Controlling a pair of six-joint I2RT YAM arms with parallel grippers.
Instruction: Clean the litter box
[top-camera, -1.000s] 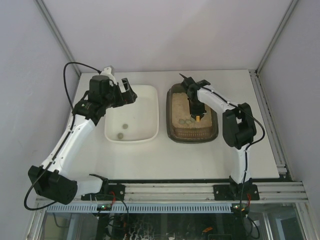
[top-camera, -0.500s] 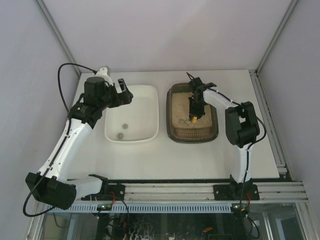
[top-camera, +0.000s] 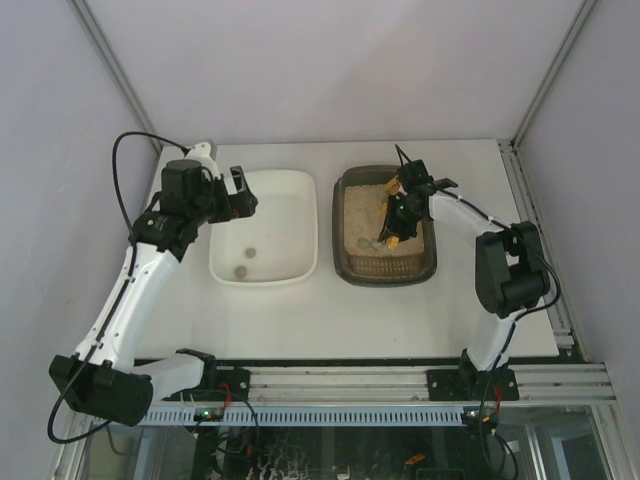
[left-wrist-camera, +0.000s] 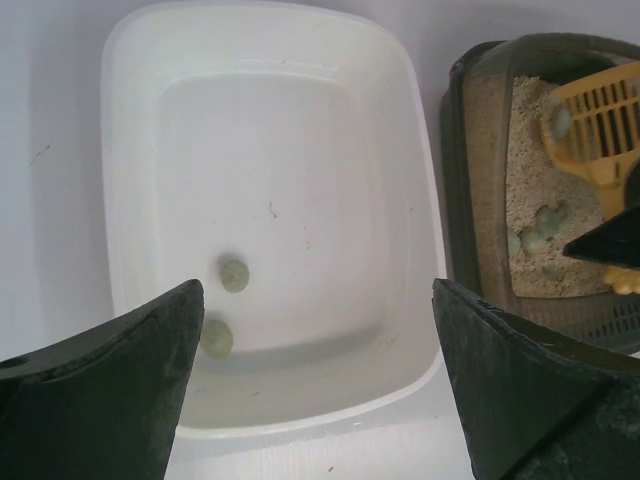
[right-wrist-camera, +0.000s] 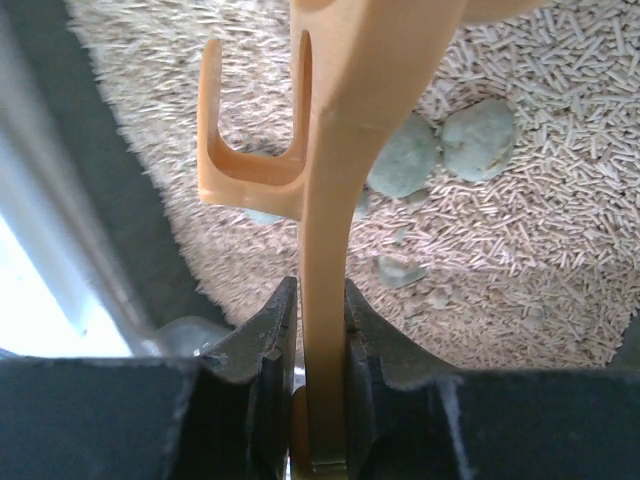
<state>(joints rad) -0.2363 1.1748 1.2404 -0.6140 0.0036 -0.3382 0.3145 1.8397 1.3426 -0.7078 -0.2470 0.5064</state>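
Your right hand (right-wrist-camera: 322, 385) was clamped on the flat handle of the orange scoop (right-wrist-camera: 330, 150), one finger pressed against each side of it. A hook-shaped tab jutted from the handle just beyond your fingers. Under the handle lay beige pellet litter (right-wrist-camera: 560, 250) with several pale green lumps (right-wrist-camera: 403, 160) on it, two of them side by side just right of the handle and smaller bits nearer the hand. From the left wrist camera, the scoop's slotted head sat toward the far end of the tray, with what looked like one green lump on its left edge.

All of this sat in the litter box (top-camera: 385, 277), the dark tray on the right half of the table (top-camera: 380, 320), just beside the white tub (top-camera: 312, 215) and not touching it. Your right arm reached in from the right and angled down over the middle of the box.

Your left hand (left-wrist-camera: 317, 300) had its fingers spread wide apart and gripped nothing. It hung above the tub's far left corner, tilted toward the tub. The tub held two green lumps (left-wrist-camera: 234, 275) near its near left corner, close together, with the floor around them bare white plastic. Past the right finger, the left wrist camera caught the litter box's dark rim and a strip of litter along its left wall.
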